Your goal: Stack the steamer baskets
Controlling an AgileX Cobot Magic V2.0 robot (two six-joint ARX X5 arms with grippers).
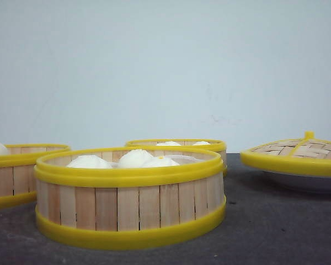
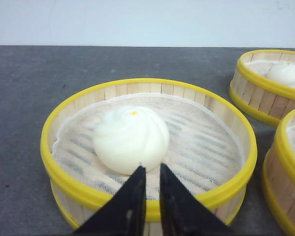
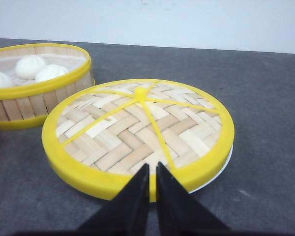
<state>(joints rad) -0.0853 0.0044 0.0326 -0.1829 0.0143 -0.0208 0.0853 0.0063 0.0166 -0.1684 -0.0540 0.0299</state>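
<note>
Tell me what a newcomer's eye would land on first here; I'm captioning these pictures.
First, the nearest steamer basket at front centre, yellow-rimmed, holding white buns. Two more baskets sit beside it: one at the left edge, one behind. To the right, the woven lid rests on a white plate.

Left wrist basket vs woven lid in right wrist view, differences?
The steamer basket is open-topped with upright slat walls; the woven lid is a flat herringbone disc with a knob. The basket holds one bun; the lid holds nothing. The basket sits on the table; the lid on a white plate. Both have yellow rims.
</note>
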